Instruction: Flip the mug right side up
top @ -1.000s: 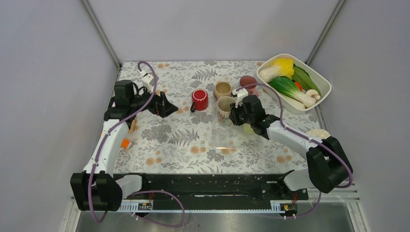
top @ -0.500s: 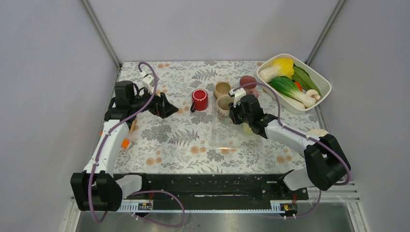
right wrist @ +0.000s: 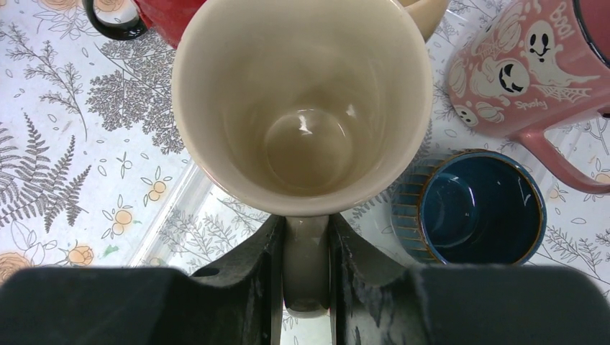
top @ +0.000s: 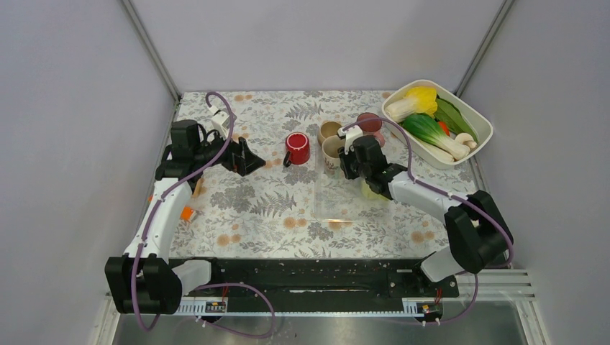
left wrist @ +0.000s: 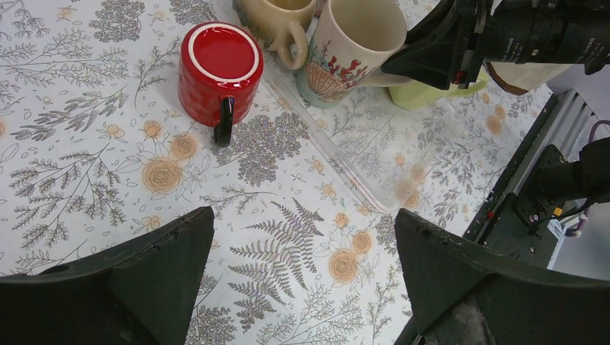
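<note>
A cream mug (right wrist: 302, 108) with a coral pattern stands upright, mouth up, at the far end of a clear tray (top: 334, 205); it also shows in the top view (top: 332, 152). My right gripper (right wrist: 306, 233) is shut on its handle, and shows in the top view (top: 350, 159). A red mug (top: 297, 147) sits upside down on the tablecloth to its left, base up, black handle pointing toward the near-left (left wrist: 219, 68). My left gripper (top: 248, 157) is open and empty, left of the red mug and apart from it (left wrist: 302, 223).
A tan mug (top: 329, 131) and a pink ghost mug (top: 370, 123) stand behind the cream mug. A dark blue cup (right wrist: 478, 208) sits to its right. A yellow-green mug (left wrist: 431, 93) lies under my right arm. A white basket (top: 483, 122) of vegetables is at the far right.
My right gripper has carried the cream mug a little farther away and to the left. The left arm and the red mug have not moved.
</note>
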{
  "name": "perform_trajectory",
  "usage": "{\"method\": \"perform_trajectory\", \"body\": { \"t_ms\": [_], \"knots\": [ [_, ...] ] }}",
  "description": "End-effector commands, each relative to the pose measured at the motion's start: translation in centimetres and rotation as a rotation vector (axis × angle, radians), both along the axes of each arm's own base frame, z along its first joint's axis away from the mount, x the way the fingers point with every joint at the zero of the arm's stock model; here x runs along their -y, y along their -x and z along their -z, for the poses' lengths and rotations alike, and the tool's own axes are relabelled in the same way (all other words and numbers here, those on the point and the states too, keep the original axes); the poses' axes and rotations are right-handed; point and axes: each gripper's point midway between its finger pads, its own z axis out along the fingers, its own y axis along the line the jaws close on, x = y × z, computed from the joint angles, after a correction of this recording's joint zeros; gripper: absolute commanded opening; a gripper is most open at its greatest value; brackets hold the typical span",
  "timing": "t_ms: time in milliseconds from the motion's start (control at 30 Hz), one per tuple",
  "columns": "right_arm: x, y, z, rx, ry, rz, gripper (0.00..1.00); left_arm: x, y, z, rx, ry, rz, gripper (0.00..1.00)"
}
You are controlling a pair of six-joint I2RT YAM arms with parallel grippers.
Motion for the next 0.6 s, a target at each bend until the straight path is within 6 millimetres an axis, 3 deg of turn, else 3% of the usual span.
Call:
{"method": "perform_trajectory", "body": {
  "t_ms": [0,400,567],
  "knots": [
    [-0.3,-2.8,-3.4,0.131,0.001,0.047,0.00,0.4,0.1,-1.4,0.068,0.022,0.029,0.99],
    [0.1,-3.7,-2.4,0.112,0.046,0.083,0.08,0.4,0.1,-1.5,0.069,0.025,0.033,0.99],
    [0.2,-3.4,-2.7,0.117,0.043,0.080,0.35,0.4,0.2,-1.4,0.069,0.026,0.034,0.99]
  ]
}}
